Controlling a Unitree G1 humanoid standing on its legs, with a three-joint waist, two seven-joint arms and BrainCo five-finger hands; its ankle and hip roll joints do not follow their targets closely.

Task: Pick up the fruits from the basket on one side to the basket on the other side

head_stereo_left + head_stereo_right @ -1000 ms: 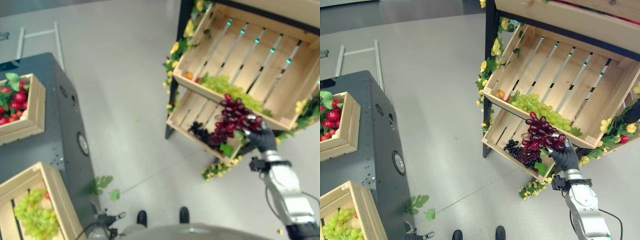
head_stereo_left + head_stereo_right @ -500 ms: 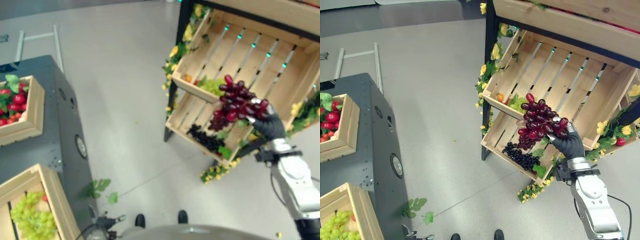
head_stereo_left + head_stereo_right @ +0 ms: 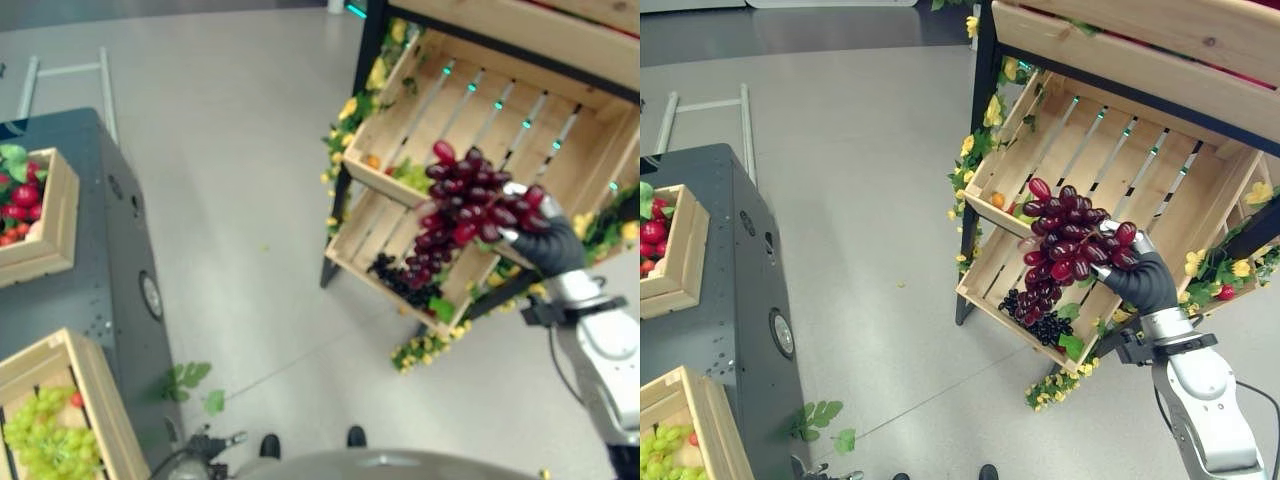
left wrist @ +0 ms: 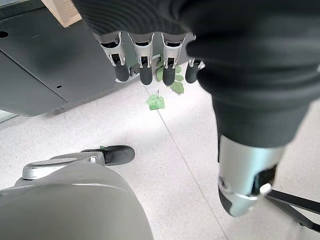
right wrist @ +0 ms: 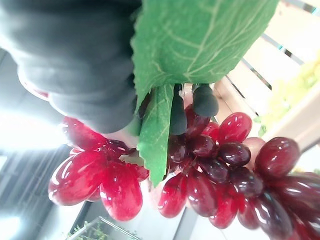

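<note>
Right hand [image 3: 1145,282], at centre right of the head views, is clamped on a bunch of red grapes [image 3: 1068,238], held up in the air in front of the tilted wooden crates [image 3: 1110,160] of the display stand. A bunch of black grapes [image 3: 1037,319] lies in the lower crate [image 3: 985,282] below it. Left hand [image 4: 150,55] hangs with fingers straight and apart, holding nothing, above the grey floor [image 4: 190,165] beside a dark cabinet [image 4: 45,65].

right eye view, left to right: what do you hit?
Crate of red fruit → dark cabinet → fallen green leaves → black shelf post → red grape bunch → right hand.
</note>
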